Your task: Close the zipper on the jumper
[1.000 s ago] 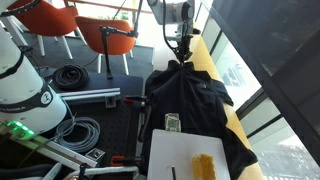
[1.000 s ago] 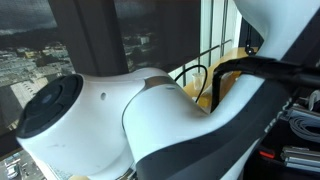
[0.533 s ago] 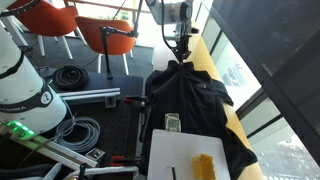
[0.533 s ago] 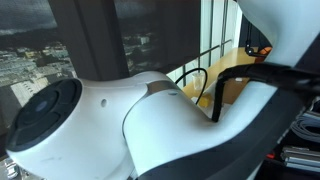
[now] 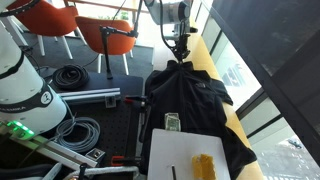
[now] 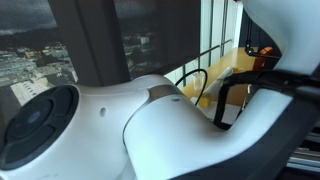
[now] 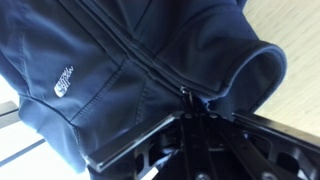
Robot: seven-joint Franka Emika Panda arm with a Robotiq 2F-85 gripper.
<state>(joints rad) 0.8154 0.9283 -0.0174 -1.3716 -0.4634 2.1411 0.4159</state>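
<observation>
The black jumper lies spread lengthwise on a yellow table, collar at the far end. In the wrist view the jumper fills the picture, with a small white logo on the chest. The zipper runs as a thin dark line diagonally up to the collar. My gripper comes in from the bottom, its jaws pressed together on the zipper pull just below the collar. In an exterior view the gripper stands upright over the collar end.
A white board with a yellow item lies over the jumper's near end, beside a small card. Orange chairs stand beyond the table and cable coils lie beside it. The arm's white body blocks most of an exterior view.
The gripper stays at the collar end with hardly any shift. In the blocked exterior view the arm's white body has swung down and to the left.
</observation>
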